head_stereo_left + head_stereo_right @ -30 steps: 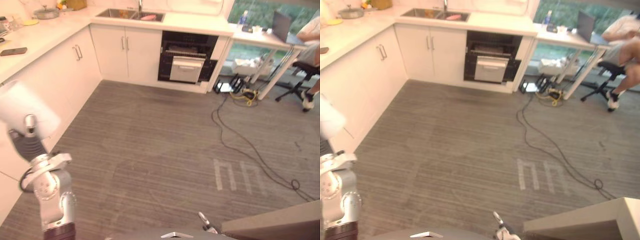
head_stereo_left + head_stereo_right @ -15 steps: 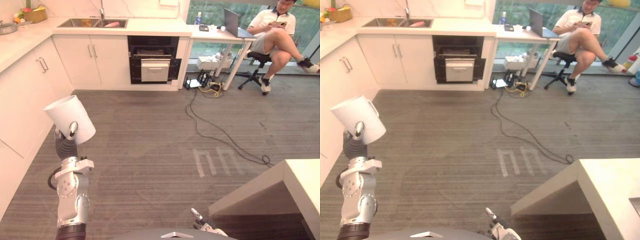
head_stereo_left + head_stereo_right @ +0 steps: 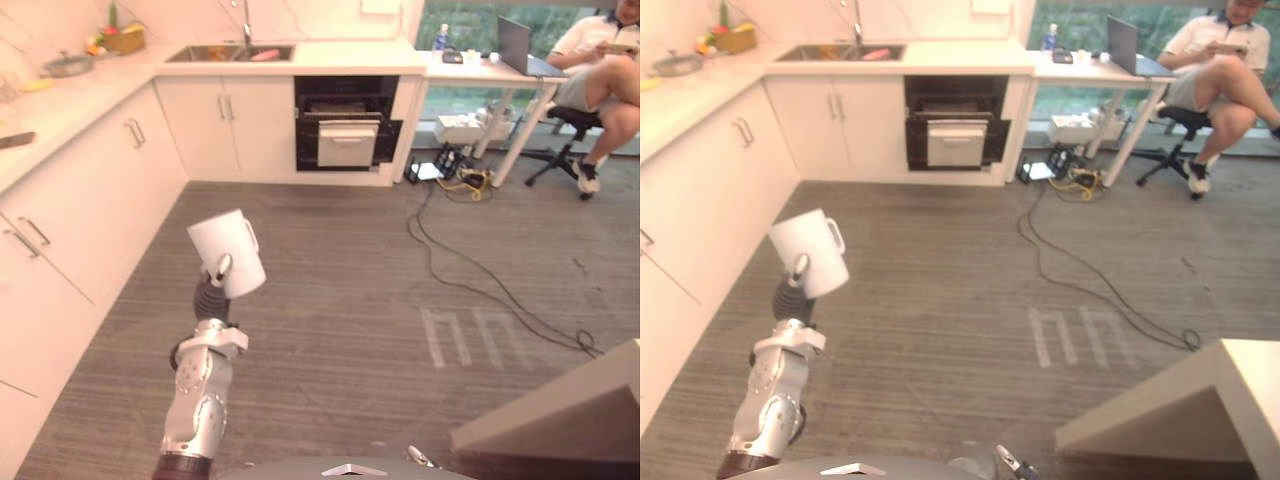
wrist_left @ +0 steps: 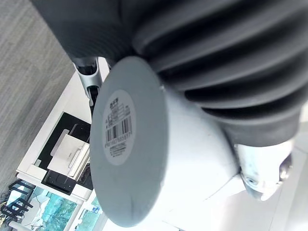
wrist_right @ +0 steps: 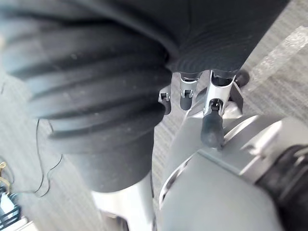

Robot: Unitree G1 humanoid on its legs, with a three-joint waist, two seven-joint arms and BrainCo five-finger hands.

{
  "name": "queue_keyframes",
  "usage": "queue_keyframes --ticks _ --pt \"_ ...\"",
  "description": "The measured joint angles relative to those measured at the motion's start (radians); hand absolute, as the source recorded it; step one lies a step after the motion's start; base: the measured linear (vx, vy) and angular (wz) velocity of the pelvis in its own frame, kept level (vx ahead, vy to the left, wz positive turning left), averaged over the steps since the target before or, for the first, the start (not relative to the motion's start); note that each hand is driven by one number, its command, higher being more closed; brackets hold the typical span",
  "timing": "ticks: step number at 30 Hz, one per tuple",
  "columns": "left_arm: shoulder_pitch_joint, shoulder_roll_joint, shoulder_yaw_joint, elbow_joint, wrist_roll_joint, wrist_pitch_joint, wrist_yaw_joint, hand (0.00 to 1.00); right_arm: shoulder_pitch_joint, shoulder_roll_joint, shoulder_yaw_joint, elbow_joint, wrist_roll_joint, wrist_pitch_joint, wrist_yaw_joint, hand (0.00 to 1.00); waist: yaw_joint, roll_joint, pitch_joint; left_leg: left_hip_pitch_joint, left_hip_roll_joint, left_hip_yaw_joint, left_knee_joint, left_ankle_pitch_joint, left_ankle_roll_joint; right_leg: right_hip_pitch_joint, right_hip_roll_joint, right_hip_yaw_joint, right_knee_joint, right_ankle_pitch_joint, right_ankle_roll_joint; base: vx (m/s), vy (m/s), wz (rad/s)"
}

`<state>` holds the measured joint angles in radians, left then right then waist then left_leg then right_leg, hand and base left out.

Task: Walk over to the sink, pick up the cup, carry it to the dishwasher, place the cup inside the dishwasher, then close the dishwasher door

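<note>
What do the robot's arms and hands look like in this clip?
The left arm is silver-grey, built of rounded segments, with a dark band low down. The left hand and right hand have silver fingers with dark tips, and dark ribbed covers over wrist and back.

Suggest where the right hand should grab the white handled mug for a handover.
Probably its handle loop, coming from the robot's right: on the white handled mug the loop juts out on that side, free, while the left hand grips the body from below.
</note>
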<state>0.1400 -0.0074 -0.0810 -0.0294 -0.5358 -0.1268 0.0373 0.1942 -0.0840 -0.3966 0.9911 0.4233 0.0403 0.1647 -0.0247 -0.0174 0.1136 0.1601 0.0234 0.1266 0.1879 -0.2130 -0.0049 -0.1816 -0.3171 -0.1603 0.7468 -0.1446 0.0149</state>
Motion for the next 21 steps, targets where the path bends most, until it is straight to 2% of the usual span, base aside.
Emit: queue_keyframes --ticks 2,3,5,6,8,9,10,11,12,13,14,15,16,17,18,19,20,21 --pt "-0.008 0.013 0.028 0.0 -0.012 -0.002 -0.036 1.0 -0.001 0.017 0.021 -0.006 -0.023 -0.015 0.001 0.0 0.015 -0.008 0.005 0.033 0.034 -0.003 0.002 -0.015 -0.003 -0.035 0.068 -0.013 -0.074 -0.031 0.022 0.17 -0.013 0.08" --pt "-0.016 0.039 0.028 0.0 -0.003 -0.003 -0.066 1.0 -0.001 0.03 0.036 -0.021 -0.063 -0.033 0.001 0.0 0.017 -0.026 0.014 0.058 0.048 -0.008 0.002 -0.029 -0.012 -0.056 0.105 -0.025 -0.145 -0.021 0.039 0.21 -0.075 0.05" --pt "-0.033 0.062 -0.001 -0.003 0.038 0.001 -0.082 1.0 -0.001 0.041 0.055 -0.054 -0.126 -0.063 -0.003 0.0 0.015 -0.031 0.018 0.077 0.068 -0.006 0.003 -0.055 -0.031 -0.092 0.148 -0.043 -0.271 0.022 0.052 0.2 -0.112 0.06" --pt "-0.041 0.065 -0.011 -0.013 0.055 0.005 -0.083 1.0 0.001 0.041 0.069 -0.07 -0.144 -0.069 -0.004 0.0 0.015 -0.032 0.017 0.085 0.07 -0.005 0.003 -0.065 -0.037 -0.101 0.159 -0.044 -0.317 0.037 0.052 0.3 -0.161 0.05" --pt "-0.072 0.066 -0.041 -0.101 0.09 0.012 -0.069 1.0 0.004 0.039 0.115 -0.105 -0.188 -0.08 -0.021 0.0 0.012 -0.04 0.016 0.124 0.068 -0.013 0.016 -0.124 -0.068 -0.088 0.19 -0.025 -0.481 0.083 0.044 0.39 -0.22 0.15" --pt "-0.079 0.065 -0.043 -0.118 0.093 0.012 -0.062 1.0 0.005 0.035 0.119 -0.11 -0.194 -0.079 -0.03 0.0 0.009 -0.035 0.017 0.135 0.07 -0.024 0.025 -0.145 -0.077 -0.083 0.2 -0.009 -0.476 0.145 0.03 0.41 -0.235 0.44" --pt "-0.087 0.043 -0.049 -0.137 0.103 0.017 -0.052 1.0 0.008 0.03 0.115 -0.116 -0.195 -0.082 -0.045 0.0 -0.009 -0.014 0.013 0.153 0.093 -0.042 0.028 -0.171 -0.076 -0.086 0.212 -0.019 -0.414 0.172 0.032 0.46 -0.247 0.54" --pt "-0.094 0.027 -0.049 -0.159 0.108 0.022 -0.041 1.0 0.009 0.012 0.116 -0.126 -0.195 -0.082 -0.048 0.0 -0.016 0.019 0.014 0.17 0.112 -0.051 0.023 -0.182 -0.064 -0.106 0.224 -0.017 -0.335 0.149 -0.001 0.38 -0.191 0.49" --pt "-0.102 0.023 -0.049 -0.161 0.108 0.023 -0.039 1.0 0.007 0.003 0.117 -0.132 -0.195 -0.082 -0.056 0.0 -0.016 0.031 0.014 0.176 0.119 -0.05 0.02 -0.18 -0.061 -0.119 0.227 -0.017 -0.296 0.125 -0.011 0.44 -0.242 0.33" --pt "-0.11 0.021 -0.046 -0.16 0.109 0.032 -0.038 1.0 0.002 -0.004 0.119 -0.146 -0.196 -0.08 -0.08 0.0 -0.012 0.048 0.005 0.179 0.129 -0.052 0.025 -0.157 -0.063 -0.137 0.227 -0.026 -0.232 0.066 -0.015 0.3 -0.185 0.2" --pt "-0.108 0.016 -0.044 -0.159 0.109 0.036 -0.038 1.0 -0.004 -0.003 0.119 -0.151 -0.195 -0.08 -0.09 0.0 -0.012 0.046 0.004 0.185 0.13 -0.062 0.04 -0.127 -0.057 -0.13 0.223 -0.037 -0.204 0.029 -0.017 0.44 -0.3 0.31" --pt "-0.101 0.013 -0.051 -0.158 0.108 0.04 -0.04 1.0 -0.004 0.0 0.119 -0.152 -0.194 -0.079 -0.109 0.0 -0.015 0.046 0.0 0.183 0.133 -0.082 0.085 -0.09 -0.033 -0.098 0.22 -0.054 -0.196 -0.01 -0.02 0.29 -0.22 0.28" --pt "-0.095 0.01 -0.052 -0.159 0.108 0.04 -0.046 1.0 -0.002 0.001 0.119 -0.151 -0.194 -0.078 -0.116 0.0 -0.014 0.043 -0.001 0.167 0.14 -0.086 0.138 -0.073 -0.039 -0.079 0.22 -0.065 -0.201 -0.026 -0.023 0.42 -0.323 0.42" --pt "-0.091 -0.002 -0.054 -0.159 0.107 0.04 -0.062 1.0 0.0 0.006 0.115 -0.15 -0.205 -0.08 -0.125 0.0 -0.009 0.047 0.004 0.047 0.178 -0.107 0.412 0.003 -0.141 -0.017 0.237 -0.086 -0.233 -0.06 -0.027 0.34 -0.234 0.28" --pt "-0.085 -0.005 -0.053 -0.159 0.107 0.038 -0.068 1.0 0.0 0.004 0.114 -0.15 -0.226 -0.084 -0.125 0.0 -0.005 0.05 0.005 -0.015 0.194 -0.12 0.535 0.079 -0.183 0.009 0.244 -0.092 -0.248 -0.069 -0.029 0.4 -0.232 0.16" --pt "-0.064 -0.018 -0.042 -0.157 0.104 0.034 -0.073 1.0 0.006 -0.005 0.114 -0.152 -0.27 -0.101 -0.124 0.0 0.004 0.057 0.013 -0.123 0.237 -0.125 0.75 0.282 -0.182 0.075 0.276 -0.093 -0.29 -0.079 -0.04 0.28 -0.084 -0.06" --pt "-0.052 -0.023 -0.033 -0.155 0.103 0.034 -0.074 1.0 0.006 -0.004 0.119 -0.154 -0.283 -0.11 -0.124 0.0 0.007 0.069 0.014 -0.174 0.256 -0.125 0.851 0.328 -0.173 0.11 0.294 -0.095 -0.315 -0.083 -0.047 0.37 -0.056 -0.17" --pt "-0.03 -0.024 -0.013 -0.154 0.094 0.034 -0.073 1.0 0.006 -0.016 0.12 -0.154 -0.296 -0.121 -0.128 0.0 0.012 0.09 0.022 -0.301 0.262 -0.116 1.08 0.276 -0.133 0.186 0.318 -0.088 -0.346 -0.104 -0.059 0.4 -0.003 -0.18"
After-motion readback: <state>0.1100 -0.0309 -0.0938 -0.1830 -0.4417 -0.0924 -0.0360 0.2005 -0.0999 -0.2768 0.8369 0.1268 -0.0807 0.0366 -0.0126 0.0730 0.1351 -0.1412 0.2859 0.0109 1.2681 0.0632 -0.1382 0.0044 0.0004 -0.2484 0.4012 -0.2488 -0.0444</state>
